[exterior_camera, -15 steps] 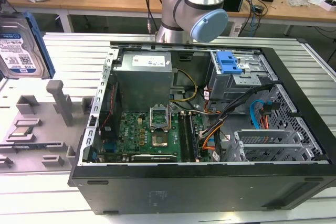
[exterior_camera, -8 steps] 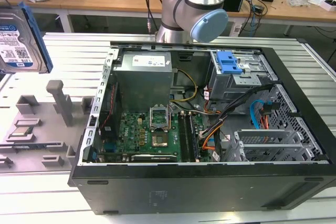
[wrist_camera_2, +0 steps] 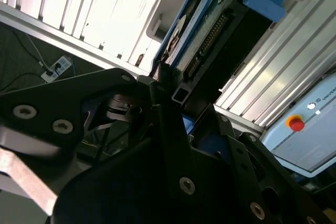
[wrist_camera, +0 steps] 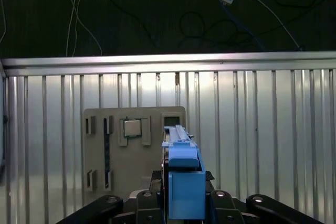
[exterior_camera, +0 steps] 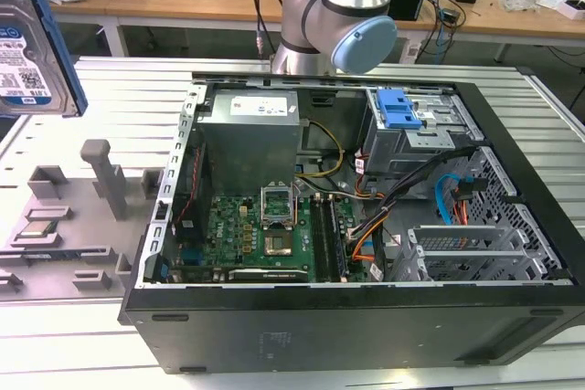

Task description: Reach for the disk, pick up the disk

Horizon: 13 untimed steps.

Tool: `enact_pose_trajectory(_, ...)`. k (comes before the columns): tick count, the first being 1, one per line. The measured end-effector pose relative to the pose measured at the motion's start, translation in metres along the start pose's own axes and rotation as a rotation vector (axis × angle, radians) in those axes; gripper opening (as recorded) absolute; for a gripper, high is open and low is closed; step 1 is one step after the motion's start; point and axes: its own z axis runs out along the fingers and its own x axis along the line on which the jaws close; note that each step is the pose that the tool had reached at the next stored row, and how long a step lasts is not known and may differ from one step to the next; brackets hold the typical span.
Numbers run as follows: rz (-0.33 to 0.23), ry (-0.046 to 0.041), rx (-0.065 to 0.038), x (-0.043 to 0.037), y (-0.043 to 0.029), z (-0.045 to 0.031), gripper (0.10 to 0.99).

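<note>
The disk (exterior_camera: 27, 52), silver with a white-and-blue label and a blue bracket, hangs in the air at the exterior view's far left, above the ribbed table. In the first wrist view the disk (wrist_camera: 184, 182) stands edge-on between the black fingers of my gripper (wrist_camera: 184, 205), which is shut on it, over the grey fixture plate (wrist_camera: 100, 150). The second wrist view shows the disk's connector edge (wrist_camera_2: 210, 40) just beyond the gripper (wrist_camera_2: 168, 90).
An open computer case (exterior_camera: 366, 326) lies on the ribbed metal table (exterior_camera: 82, 344), with a blue caddy (exterior_camera: 399, 109) in its drive bay. The arm's base (exterior_camera: 338, 6) stands behind the case. A small silver chip (wrist_camera: 131, 128) sits in the fixture plate.
</note>
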Motion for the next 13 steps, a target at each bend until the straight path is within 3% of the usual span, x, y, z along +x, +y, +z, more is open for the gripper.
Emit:
enact_pose_trajectory(4, 0.000, 0.0000, 0.000, 0.0001, 0.0002, -0.0064, 0.361)
enact_pose_trajectory(6, 0.000, 0.0000, 0.000, 0.0003, 0.0006, -0.0180, 0.361)
enact_pose_trajectory(10, 0.000, 0.0000, 0.000, 0.0005, 0.0011, -0.0303, 0.361)
enact_pose_trajectory(13, 0.000, 0.0001, 0.000, 0.0008, 0.0016, -0.0460, 0.361)
